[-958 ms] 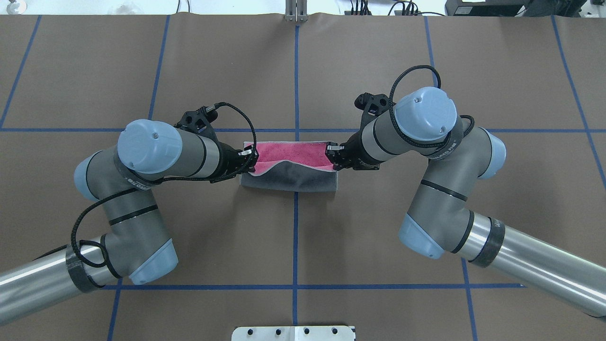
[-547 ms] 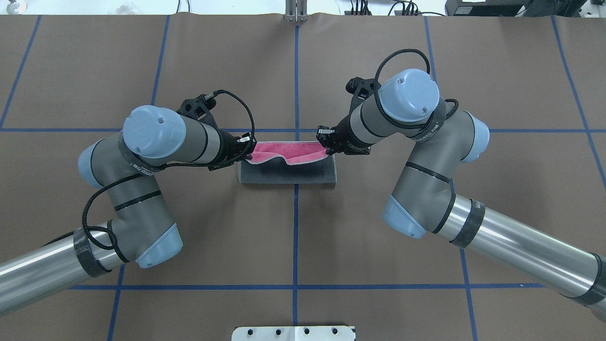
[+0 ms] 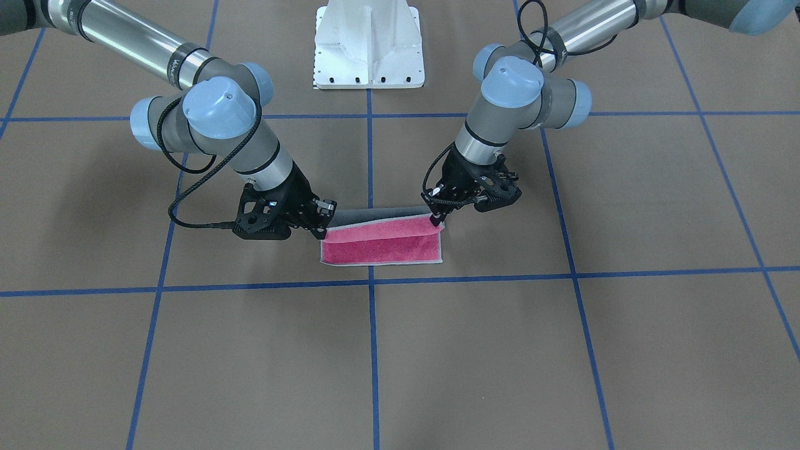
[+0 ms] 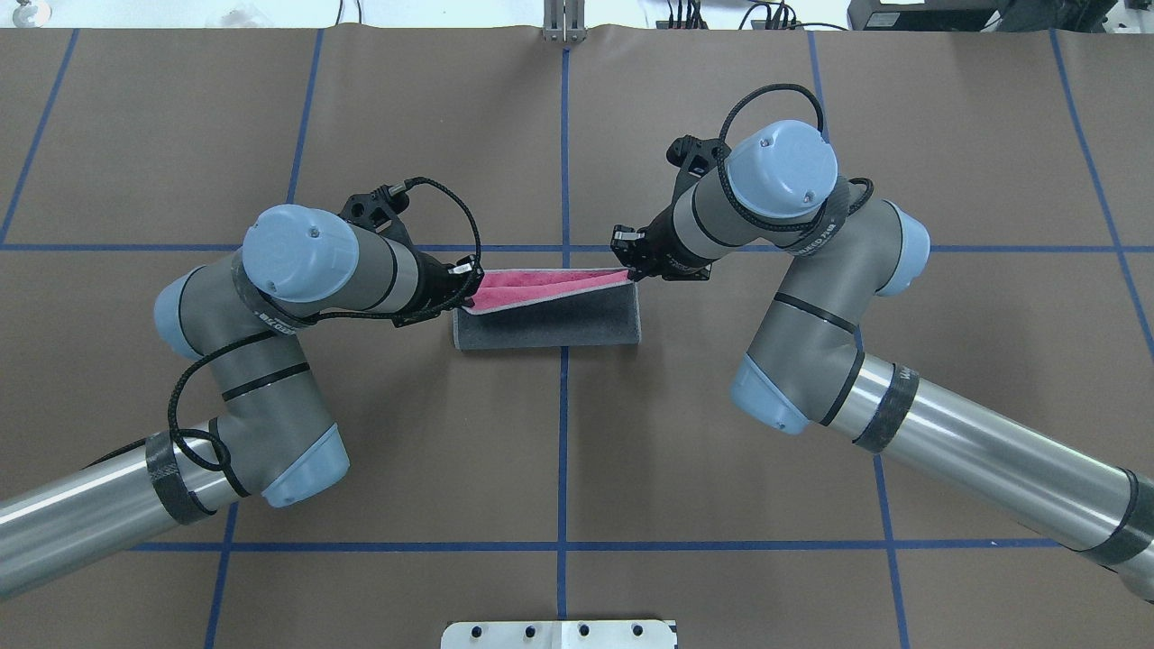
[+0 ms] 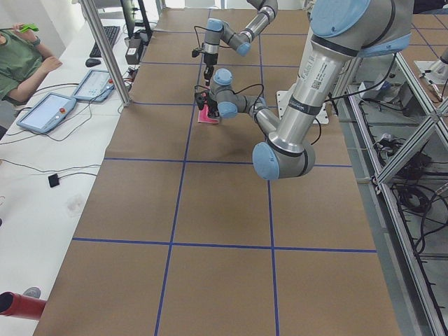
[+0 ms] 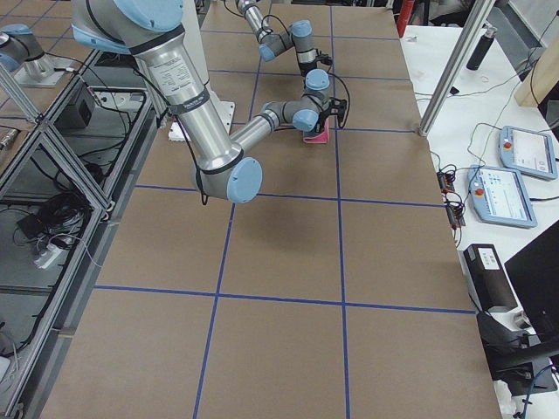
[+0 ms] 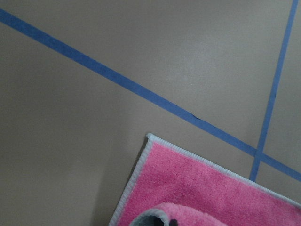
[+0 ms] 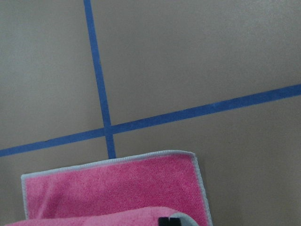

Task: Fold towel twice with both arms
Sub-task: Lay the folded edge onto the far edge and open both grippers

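Note:
The towel [image 4: 550, 320] lies near the table's middle, partly folded. Its dark grey face is turned up and a narrow pink strip [image 4: 541, 281] shows along the far side. In the front view the pink face [image 3: 381, 249] lies flat under a raised flap. My left gripper [image 4: 471, 273] is shut on the flap's left corner, and my right gripper [image 4: 631, 261] is shut on its right corner. Both hold the edge slightly above the towel's far edge. The wrist views show the pink far corners [image 7: 188, 188] [image 8: 117, 183] on the table below.
Blue tape lines [image 4: 564, 162] cross the brown table cover. The white pedestal base [image 3: 369, 44] stands at the robot's side. A person [image 5: 17, 59] sits at a side bench with teach pendants [image 5: 49, 112]; a metal post [image 5: 105, 49] stands there.
Both grippers have carried the towel's held edge farther from the robot and lower, toward the far edge. The pink strip has narrowed and more grey shows.

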Action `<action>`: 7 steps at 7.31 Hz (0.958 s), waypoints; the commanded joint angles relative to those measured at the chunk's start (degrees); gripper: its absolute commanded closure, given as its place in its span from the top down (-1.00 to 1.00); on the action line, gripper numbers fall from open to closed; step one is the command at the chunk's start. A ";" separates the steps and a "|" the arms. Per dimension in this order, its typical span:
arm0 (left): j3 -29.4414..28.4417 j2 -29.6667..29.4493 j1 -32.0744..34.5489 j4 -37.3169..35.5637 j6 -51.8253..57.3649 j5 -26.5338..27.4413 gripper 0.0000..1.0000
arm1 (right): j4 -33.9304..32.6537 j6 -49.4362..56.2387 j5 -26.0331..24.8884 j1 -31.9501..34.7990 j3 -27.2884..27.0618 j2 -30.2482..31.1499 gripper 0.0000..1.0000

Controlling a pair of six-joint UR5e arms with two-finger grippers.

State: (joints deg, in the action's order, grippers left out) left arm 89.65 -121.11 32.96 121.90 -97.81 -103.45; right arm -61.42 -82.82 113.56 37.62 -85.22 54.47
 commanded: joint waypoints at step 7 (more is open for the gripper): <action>-0.71 -0.79 -0.09 1.23 -0.10 0.00 -1.00 | 0.16 0.03 0.00 0.00 1.11 -1.82 -1.00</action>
State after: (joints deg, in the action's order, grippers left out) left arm 88.95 -121.58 32.80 123.10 -97.91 -103.45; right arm -61.26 -82.80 113.48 37.69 -84.12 52.92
